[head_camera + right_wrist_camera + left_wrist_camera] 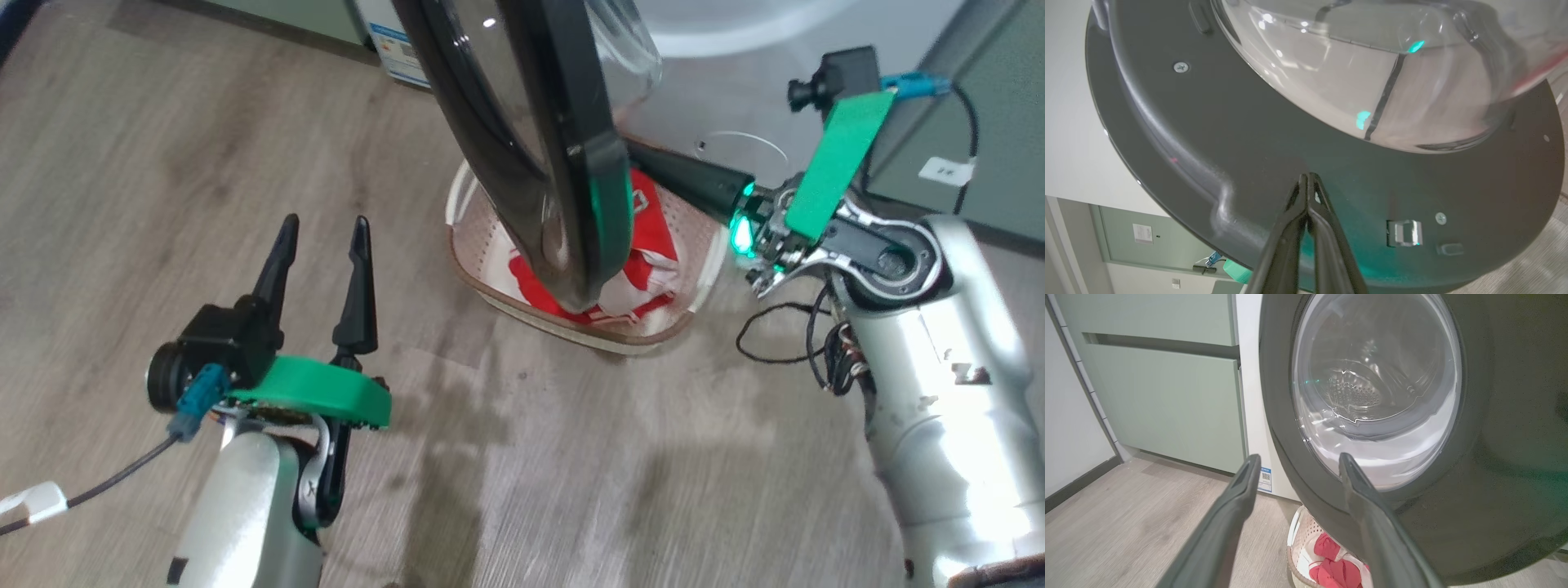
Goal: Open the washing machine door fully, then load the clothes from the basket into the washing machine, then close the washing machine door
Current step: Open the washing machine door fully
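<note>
Head view: we judge the washing machine door (522, 163) part-open, our pressed-together right gripper (1306, 179) at its inner face; left gripper (322, 237) spread; clothes (653, 229) await loading in the basket (645, 335).

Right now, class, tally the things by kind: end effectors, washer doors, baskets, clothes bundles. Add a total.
End effectors: 2, the left end effector and the right end effector
Washing machine door: 1
Basket: 1
Clothes bundle: 1
Total: 5
</note>
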`<state>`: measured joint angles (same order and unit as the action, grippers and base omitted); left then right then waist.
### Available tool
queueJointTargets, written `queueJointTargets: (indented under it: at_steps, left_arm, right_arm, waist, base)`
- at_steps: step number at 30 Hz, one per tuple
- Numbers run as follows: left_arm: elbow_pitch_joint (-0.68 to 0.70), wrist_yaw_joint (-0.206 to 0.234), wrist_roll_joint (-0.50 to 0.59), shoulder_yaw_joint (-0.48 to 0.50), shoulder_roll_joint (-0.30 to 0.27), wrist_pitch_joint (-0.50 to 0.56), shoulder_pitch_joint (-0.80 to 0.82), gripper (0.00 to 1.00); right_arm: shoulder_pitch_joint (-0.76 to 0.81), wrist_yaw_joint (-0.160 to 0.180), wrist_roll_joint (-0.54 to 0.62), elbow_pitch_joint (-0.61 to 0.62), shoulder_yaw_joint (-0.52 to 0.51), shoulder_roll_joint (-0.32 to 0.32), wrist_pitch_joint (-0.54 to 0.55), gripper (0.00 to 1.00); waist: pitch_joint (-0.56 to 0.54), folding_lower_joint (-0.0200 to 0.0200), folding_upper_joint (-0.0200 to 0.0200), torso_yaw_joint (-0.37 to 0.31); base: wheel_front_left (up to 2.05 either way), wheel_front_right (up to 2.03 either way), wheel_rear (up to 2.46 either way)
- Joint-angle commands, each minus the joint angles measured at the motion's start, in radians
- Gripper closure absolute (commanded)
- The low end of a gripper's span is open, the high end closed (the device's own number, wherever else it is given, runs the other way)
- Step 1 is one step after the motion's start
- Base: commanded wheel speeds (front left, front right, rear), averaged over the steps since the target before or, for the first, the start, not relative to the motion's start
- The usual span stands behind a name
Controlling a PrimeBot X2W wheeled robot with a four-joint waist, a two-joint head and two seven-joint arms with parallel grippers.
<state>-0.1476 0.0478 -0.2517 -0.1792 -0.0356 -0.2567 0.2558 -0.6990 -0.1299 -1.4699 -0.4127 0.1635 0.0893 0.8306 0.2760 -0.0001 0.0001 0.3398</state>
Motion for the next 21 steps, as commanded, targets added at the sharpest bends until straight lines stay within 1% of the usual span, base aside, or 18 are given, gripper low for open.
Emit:
queueJointTargets:
  at_steps: [1,6,12,17,21]
  left_arm:
    - [0.028,0.007,-0.004,0.027,-0.015,-0.005,0.007,0.0]
    - [0.018,0.011,-0.014,0.013,-0.015,-0.005,-0.002,0.0]
    - [0.007,0.005,-0.015,0.007,-0.015,-0.005,-0.008,0.0]
    - [0.001,0.006,-0.016,0.004,-0.015,-0.005,-0.017,0.0]
    - [0.002,0.006,-0.016,0.006,-0.015,-0.005,-0.022,0.0]
  right_arm:
    - [-0.004,-0.001,-0.001,0.045,0.022,-0.031,0.003,1.0]
    - [0.018,-0.001,-0.005,0.036,0.052,-0.036,-0.013,1.0]
    - [0.027,-0.001,-0.024,0.009,0.101,-0.038,-0.036,1.0]
    - [0.024,-0.001,-0.06,-0.014,0.15,-0.039,-0.073,1.0]
    - [0.02,-0.001,-0.075,-0.029,0.173,-0.039,-0.105,1.0]
  waist:
    - [-0.017,0.0001,-0.0001,0.023]
    - [-0.036,0.0001,-0.0001,0.072]
    - [-0.055,0.0001,-0.0001,0.124]
    - [-0.068,0.0001,-0.0001,0.147]
    - [-0.075,0.0001,-0.0001,0.152]
  base:
    - [0.0,0.0,0.0]
    - [0.0,0.0,0.0]
    - [0.0,0.0,0.0]
    - [0.0,0.0,0.0]
    - [0.0,0.0,0.0]
